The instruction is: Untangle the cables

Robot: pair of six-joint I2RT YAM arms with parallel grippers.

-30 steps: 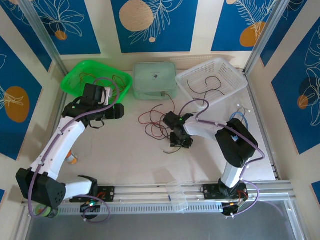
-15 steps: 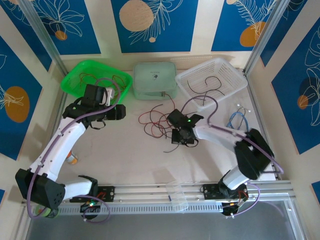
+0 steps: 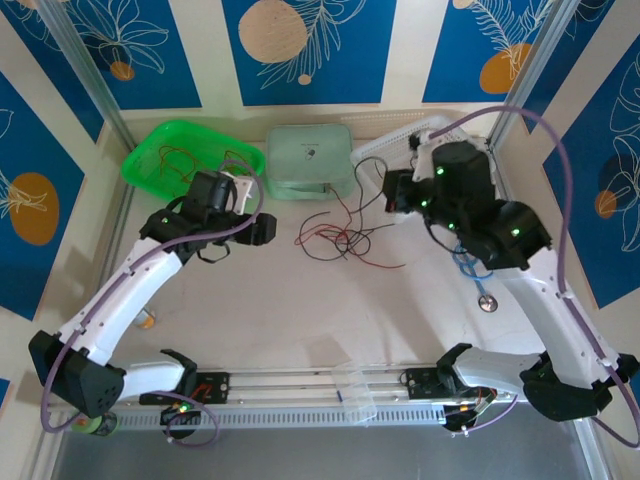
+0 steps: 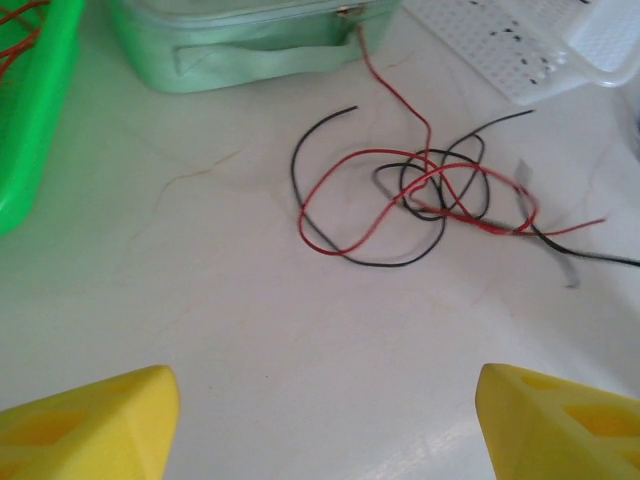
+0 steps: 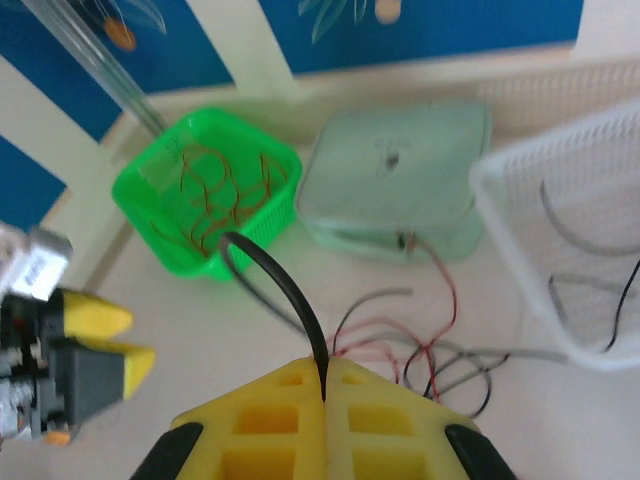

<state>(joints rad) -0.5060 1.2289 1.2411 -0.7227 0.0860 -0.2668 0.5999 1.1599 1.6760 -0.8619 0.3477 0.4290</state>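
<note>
White tabletop (image 3: 250, 300), blue-patterned walls (image 3: 330, 60); the cables (image 4: 420, 195) lie knotted mid-table.
Right gripper (image 5: 322, 388), high at far right, clenches one black cable (image 5: 283, 288), likely to draw it free; left gripper (image 4: 320, 420) hovers near-left, jaws apart, grasping nothing.

The pale table (image 3: 260, 300) carries three containers along its far edge: a green basket (image 3: 185, 160) at the left, a pale green case (image 3: 308, 158) in the middle and a white basket (image 3: 368, 160) at the right. Just nearer than the case, about mid-table, the red and black cables (image 3: 340, 238) lie in a loose tangle, with one red strand running up to the case's near side. A light blue stethoscope (image 3: 466, 262) lies looped at the right, apart from the tangle.
</note>
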